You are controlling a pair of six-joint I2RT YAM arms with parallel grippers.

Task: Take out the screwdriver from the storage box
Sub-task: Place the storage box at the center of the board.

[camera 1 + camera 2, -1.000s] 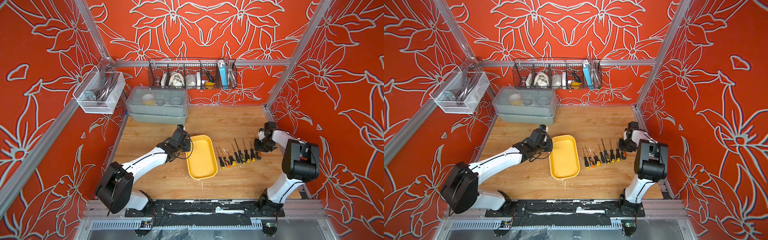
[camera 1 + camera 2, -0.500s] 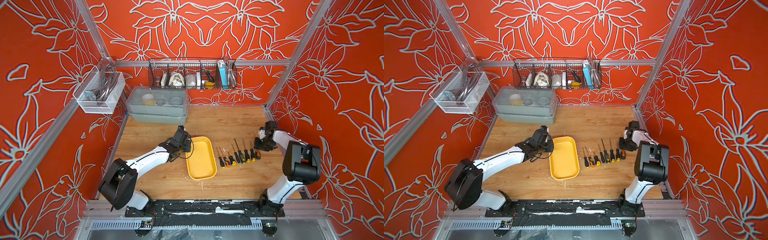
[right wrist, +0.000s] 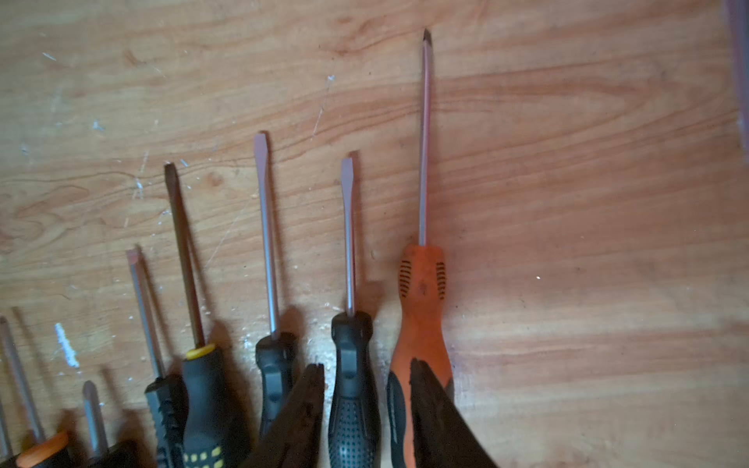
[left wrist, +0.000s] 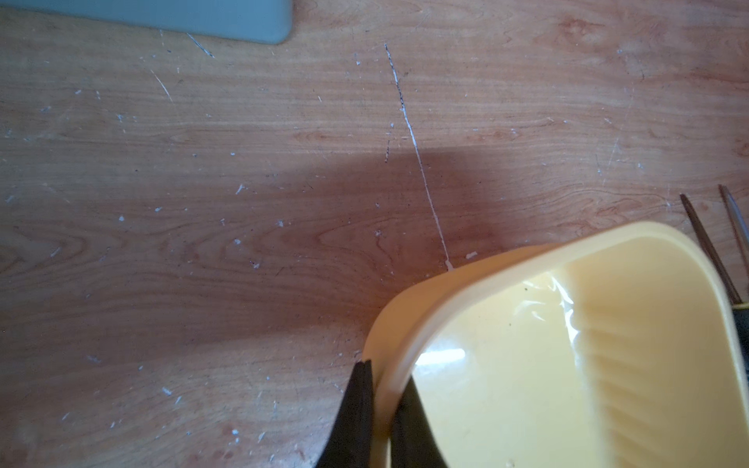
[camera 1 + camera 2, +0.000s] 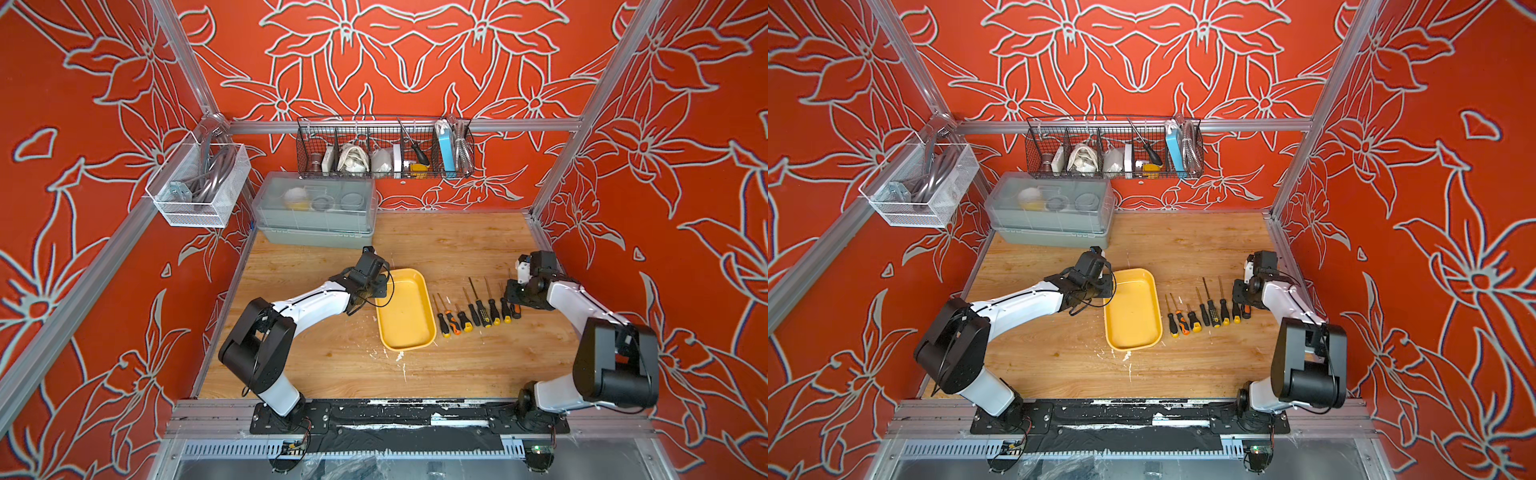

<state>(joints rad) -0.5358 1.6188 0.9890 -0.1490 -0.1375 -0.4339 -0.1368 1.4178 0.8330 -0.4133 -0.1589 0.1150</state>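
The storage box (image 5: 405, 309) (image 5: 1133, 309) is a shallow yellow tray on the wooden table, and its inside is bare. My left gripper (image 4: 385, 372) (image 5: 380, 286) is shut on the tray's left rim (image 4: 389, 344), one finger outside and one inside. Several screwdrivers (image 5: 478, 311) (image 5: 1208, 311) lie in a row on the table right of the tray. My right gripper (image 3: 367, 364) (image 5: 513, 293) hovers open over the row's right end. A black-handled screwdriver (image 3: 350, 344) lies between its fingers without touching them. The orange-handled screwdriver (image 3: 423, 308) lies partly under one finger.
A grey box with a translucent lid (image 5: 316, 208) stands at the back left. A black wire basket (image 5: 384, 149) hangs on the back wall with another screwdriver (image 5: 415, 149) in it. A white mesh basket (image 5: 199, 183) hangs on the left wall.
The right gripper's jaws have opened a little over the row's right end. The left arm's elbow has swung right while its gripper stays on the tray's rim.
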